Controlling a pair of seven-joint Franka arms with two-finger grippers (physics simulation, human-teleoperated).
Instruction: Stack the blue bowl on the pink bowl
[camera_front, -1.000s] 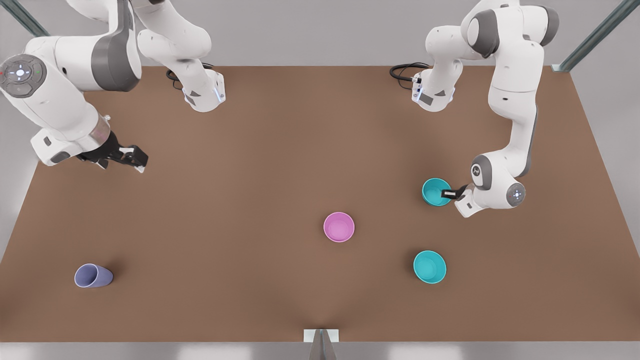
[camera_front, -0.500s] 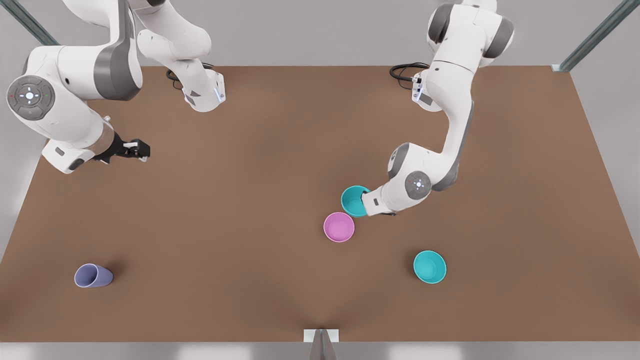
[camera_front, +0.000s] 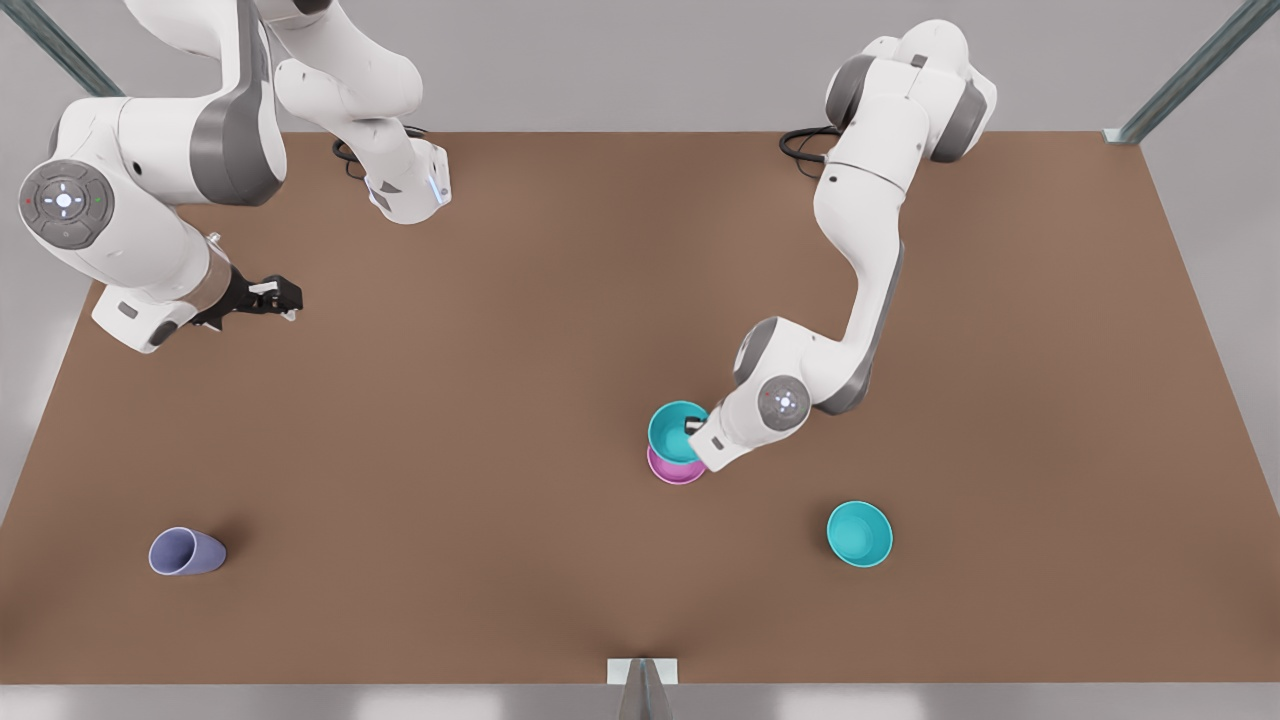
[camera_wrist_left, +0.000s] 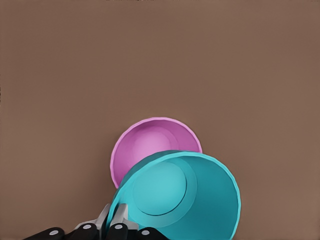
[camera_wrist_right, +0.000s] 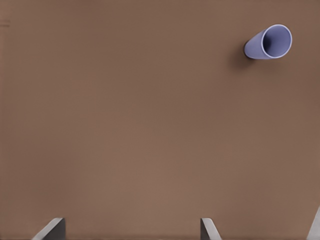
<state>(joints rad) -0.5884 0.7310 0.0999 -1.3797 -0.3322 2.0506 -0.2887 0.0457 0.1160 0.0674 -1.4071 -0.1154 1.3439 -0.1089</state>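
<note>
A plain brown table (camera_front: 520, 400) fills the scene under a grey backdrop. Near its middle the pink bowl (camera_front: 672, 472) sits upright, and the blue bowl (camera_front: 676, 430) hangs just above it, overlapping most of it but offset toward the far side; in the left wrist view the blue bowl (camera_wrist_left: 182, 195) covers part of the pink bowl (camera_wrist_left: 150, 145). The left gripper (camera_front: 692, 426) is clenched on the blue bowl's rim. The right gripper (camera_front: 268, 299) waits over the table on the front view's left, fingers spread apart and holding nothing. A second turquoise bowl (camera_front: 859, 534) stands toward the front view's right, and a lavender cup (camera_front: 186, 552) stands upright near the front-left corner.
</note>
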